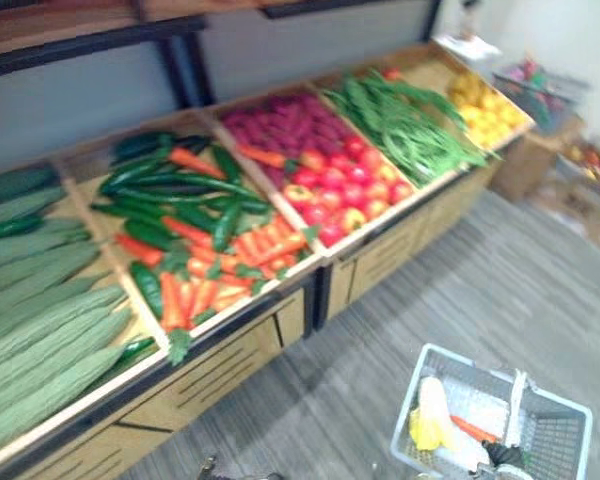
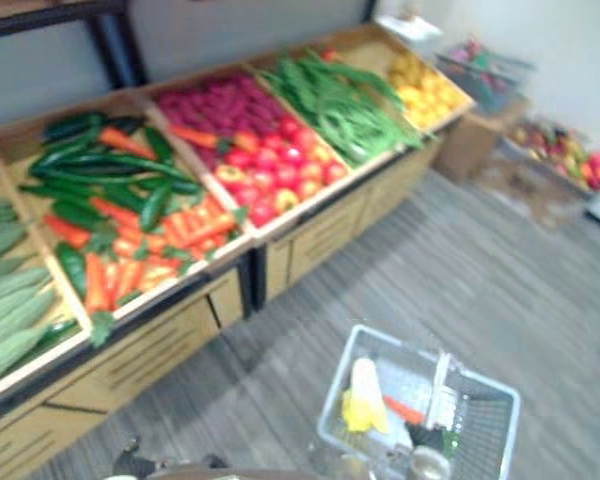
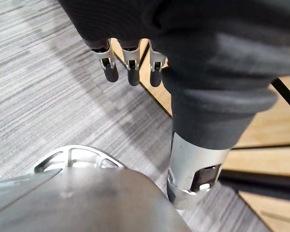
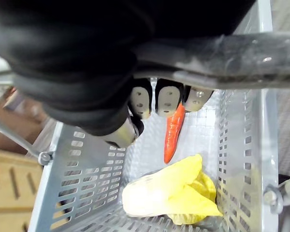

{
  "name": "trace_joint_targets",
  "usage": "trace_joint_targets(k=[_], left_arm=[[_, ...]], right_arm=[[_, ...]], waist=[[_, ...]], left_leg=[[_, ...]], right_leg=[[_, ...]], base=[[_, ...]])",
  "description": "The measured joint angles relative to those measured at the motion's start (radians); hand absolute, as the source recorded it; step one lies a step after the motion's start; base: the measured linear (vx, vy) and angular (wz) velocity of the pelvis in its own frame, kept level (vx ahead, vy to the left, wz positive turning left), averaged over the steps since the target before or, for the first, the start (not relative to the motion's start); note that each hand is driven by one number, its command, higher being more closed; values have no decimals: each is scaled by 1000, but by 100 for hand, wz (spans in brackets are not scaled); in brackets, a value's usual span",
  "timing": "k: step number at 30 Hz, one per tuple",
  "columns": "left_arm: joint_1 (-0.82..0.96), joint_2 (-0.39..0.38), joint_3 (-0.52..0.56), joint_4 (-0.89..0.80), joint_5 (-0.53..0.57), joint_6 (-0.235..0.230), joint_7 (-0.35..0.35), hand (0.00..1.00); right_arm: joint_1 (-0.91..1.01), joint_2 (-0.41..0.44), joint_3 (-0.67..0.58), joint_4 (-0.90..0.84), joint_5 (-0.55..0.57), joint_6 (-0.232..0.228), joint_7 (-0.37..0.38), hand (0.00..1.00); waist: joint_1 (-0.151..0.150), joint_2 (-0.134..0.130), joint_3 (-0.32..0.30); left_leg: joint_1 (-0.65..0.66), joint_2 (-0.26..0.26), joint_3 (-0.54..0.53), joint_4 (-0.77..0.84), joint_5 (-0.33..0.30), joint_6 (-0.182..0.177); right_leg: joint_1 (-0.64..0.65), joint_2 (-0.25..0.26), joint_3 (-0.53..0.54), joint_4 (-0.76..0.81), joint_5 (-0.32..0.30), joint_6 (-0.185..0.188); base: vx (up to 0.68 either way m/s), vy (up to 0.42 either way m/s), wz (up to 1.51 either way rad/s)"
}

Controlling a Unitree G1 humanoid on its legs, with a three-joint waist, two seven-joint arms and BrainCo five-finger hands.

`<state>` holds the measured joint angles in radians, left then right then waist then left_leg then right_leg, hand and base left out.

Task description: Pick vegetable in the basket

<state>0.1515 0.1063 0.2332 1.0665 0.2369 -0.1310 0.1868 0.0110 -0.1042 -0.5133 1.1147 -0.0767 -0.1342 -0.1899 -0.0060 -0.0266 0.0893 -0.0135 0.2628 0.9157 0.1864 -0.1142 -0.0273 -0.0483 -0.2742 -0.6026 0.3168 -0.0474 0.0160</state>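
Note:
A grey mesh basket [image 1: 558, 440] hangs low at the right over the floor. In it lie a pale yellow leafy vegetable [image 4: 169, 186] and an orange carrot [image 4: 173, 135]. My right hand [image 4: 157, 99] is shut on the basket's handle [image 4: 222, 53], fingers curled round the bar. My left hand [image 3: 130, 67] hangs over the grey floor beside the stand's wooden base, fingers straight and holding nothing. The sloped produce stand [image 1: 230, 355] has a bin of cucumbers and carrots [image 1: 195, 235] in front of me.
Other bins hold ridged green gourds [image 1: 40, 330], red and purple produce [image 1: 330, 170], green beans [image 1: 410, 125] and yellow fruit [image 1: 485, 110]. Boxes of fruit [image 2: 560, 150] stand on the floor at the far right. Grey floor [image 1: 460, 290] lies between stand and basket.

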Motion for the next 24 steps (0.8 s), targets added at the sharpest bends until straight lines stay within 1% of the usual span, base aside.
trace_joint_targets(k=[1,2,3,4,5,6,7,8,9,10,11,12,13,14,15,16,17,18,19,20,21,22,23,24], left_arm=[[-4,-13,-4,0,0,-3,2,0],[-11,-1,-9,-2,0,-10,5,0],[-16,9,-11,2,0,-11,5,0],[-27,10,-10,14,0,-10,7,0],[-31,4,-8,15,2,-10,8,0],[-29,5,-7,16,1,-10,9,0],[-28,0,0,19,0,-10,12,0],[-28,-2,4,19,0,-10,14,0],[-27,-7,12,19,-2,-11,19,0],[-24,-16,21,18,-25,-11,29,0],[-19,-19,32,18,-36,-12,32,0],[-7,-24,45,15,-66,-15,43,0],[0,-35,45,11,-85,-16,48,0],[3,-47,38,6,-113,-20,50,0],[3,-53,32,5,-118,-24,52,0],[4,-54,25,5,-119,-26,52,0],[5,-52,25,5,-120,-33,51,0],[6,-52,25,4,-121,-35,51,0],[11,-57,28,4,-139,-35,49,0],[11,-60,31,4,-143,-35,49,0],[11,-62,49,0,-145,-34,47,0],[5,-59,52,-13,-145,-35,48,0],[-1,-59,61,-34,-144,-42,49,0],[-1,-59,69,-38,-144,-43,48,0]], right_arm=[[-2,-5,-9,5,1,4,-3,100],[-10,-5,-5,11,3,6,-6,100],[-15,-5,5,17,4,7,-6,100],[-21,-9,17,23,6,11,-8,100],[-11,-8,35,24,8,14,-12,100],[-5,-6,44,24,10,14,-13,100],[5,-6,53,24,13,13,-13,100],[8,-7,55,25,16,12,-13,100],[15,-11,72,27,17,7,-14,100],[19,-16,92,33,18,-4,-14,100],[19,-17,103,37,18,-6,-15,100],[16,-20,128,40,20,-11,-12,100],[11,-27,129,40,21,-13,-11,100],[12,-37,130,42,23,-17,-8,100],[12,-38,130,43,35,-19,-5,100],[12,-42,128,43,40,-19,-2,100],[16,-41,125,45,47,-18,-2,100],[18,-40,120,45,47,-18,-2,100],[20,-35,101,40,48,-18,-4,100],[20,-34,97,36,48,-18,-6,100],[32,-16,98,25,48,-19,-10,100],[54,1,97,5,50,-21,-16,100],[67,16,91,-1,57,-21,-22,100],[67,20,88,-4,59,-21,-24,100]], waist=[[-2,9,2],[-1,-15,14],[0,-26,18],[0,-15,28],[-17,9,27],[-20,14,25],[-20,24,21],[-20,27,21],[-21,29,22],[-20,28,23],[-18,27,24],[-9,14,32],[-3,17,33],[11,24,35],[15,25,36],[15,27,36],[13,32,38],[13,35,39],[15,43,38],[15,48,39],[23,52,30],[22,35,22],[24,12,24],[27,11,26]], left_leg=[[-5,15,35,-3,7,-3],[-4,23,89,32,3,-7],[-5,34,107,60,-4,-15],[-7,81,119,108,-14,-27],[-8,144,119,158,-13,-29],[-2,167,119,173,-10,-31],[15,207,120,201,0,-35],[26,223,119,217,10,-43],[40,255,108,266,38,-43],[41,278,42,334,80,-23],[32,282,-25,374,109,-3],[-12,246,-216,438,90,-22],[-31,165,-372,449,32,-52],[-50,59,-529,443,-30,-68],[-67,-1,-612,427,-62,-79],[-80,-55,-683,389,-84,-83],[-89,-105,-758,309,-97,-81],[-90,-121,-796,251,-98,-79],[-87,-144,-887,95,-92,-73],[-90,-144,-914,50,-67,-71],[-78,-158,-887,28,-62,-66],[-82,-173,-874,18,-63,-64],[-76,-184,-847,21,-63,-45],[-71,-188,-833,24,-61,-38]], right_leg=[[-7,11,-23,-39,-29,20],[-26,-17,-73,-32,-87,39],[-30,-16,-94,-40,-115,61],[-29,19,-87,-58,-111,82],[-11,88,-64,-109,-96,59],[-3,112,-55,-123,-92,53],[10,150,-30,-147,-86,43],[15,164,-13,-153,-85,37],[23,182,24,-165,-84,26],[30,191,76,-171,-83,18],[38,196,109,-180,-79,11],[48,192,186,-190,-71,0],[51,184,241,-197,-60,-2],[54,181,314,-213,-46,-1],[53,183,359,-223,-42,0],[51,188,399,-232,-43,-2],[51,201,445,-242,-40,3],[51,210,466,-246,-41,5],[37,224,501,-246,-40,8],[31,228,510,-246,-39,16],[32,216,530,-258,-32,26],[34,197,527,-274,-14,48],[32,178,530,-280,4,71],[32,172,535,-280,6,73]], base=[[-96,-319,-104],[-87,-340,-104],[-53,-356,-94],[-32,-356,-77],[-34,-328,-68],[-40,-284,-72],[-26,-204,-64],[-24,-269,-90],[-26,-223,-100],[-22,-200,-110],[-13,-94,-139],[6,-9,-153],[25,48,-198],[37,102,-180],[31,132,-165],[10,163,-138],[0,156,-111],[2,198,-132],[11,182,-109],[46,229,-124],[131,219,-60],[208,252,-44],[209,204,-17],[183,187,-39]])
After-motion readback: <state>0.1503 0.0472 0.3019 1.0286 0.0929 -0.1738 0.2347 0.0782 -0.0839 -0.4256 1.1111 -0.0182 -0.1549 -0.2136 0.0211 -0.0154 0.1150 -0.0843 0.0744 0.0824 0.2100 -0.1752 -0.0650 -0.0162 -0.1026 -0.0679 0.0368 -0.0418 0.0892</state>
